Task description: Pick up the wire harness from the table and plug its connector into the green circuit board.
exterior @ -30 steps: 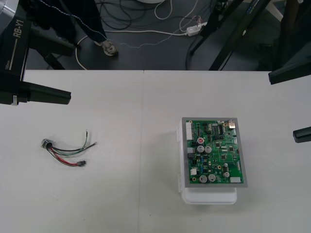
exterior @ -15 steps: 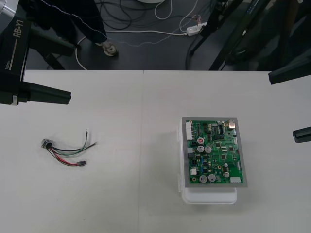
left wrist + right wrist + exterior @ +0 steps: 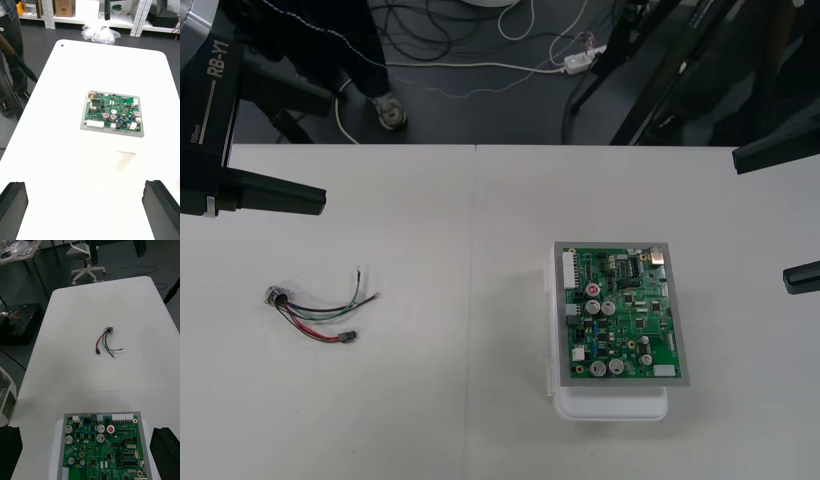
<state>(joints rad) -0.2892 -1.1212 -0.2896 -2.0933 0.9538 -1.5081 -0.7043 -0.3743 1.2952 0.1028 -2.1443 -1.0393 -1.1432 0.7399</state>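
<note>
Nearest you are the two grippers, one at each side of the table [image 3: 460, 230]. Your left gripper [image 3: 88, 212] has its two black fingers [image 3: 13, 210] spread wide, with nothing between them but bare tabletop. Your right gripper [image 3: 87, 452] is just as wide open. It holds nothing, and the board lies below and ahead of the gap.

Next out is the one green circuit board [image 3: 623, 315]. It sits flat on its one white base [image 3: 610, 405] on your right half of the table, and nothing is plugged into it.

Across on your left half, well apart from the board, lies the one wire harness [image 3: 315, 312], loose on the tabletop and touched by neither gripper. Its one small black plug [image 3: 349, 337] is the end nearer you. Its one round metal socket [image 3: 277, 295] is at the outer left end. The thin wires [image 3: 330, 305] fan out between them in red, black and green. You can make out perhaps five strands, though they are too fine to count with confidence. Two green ends stray loose toward the far side.
</note>
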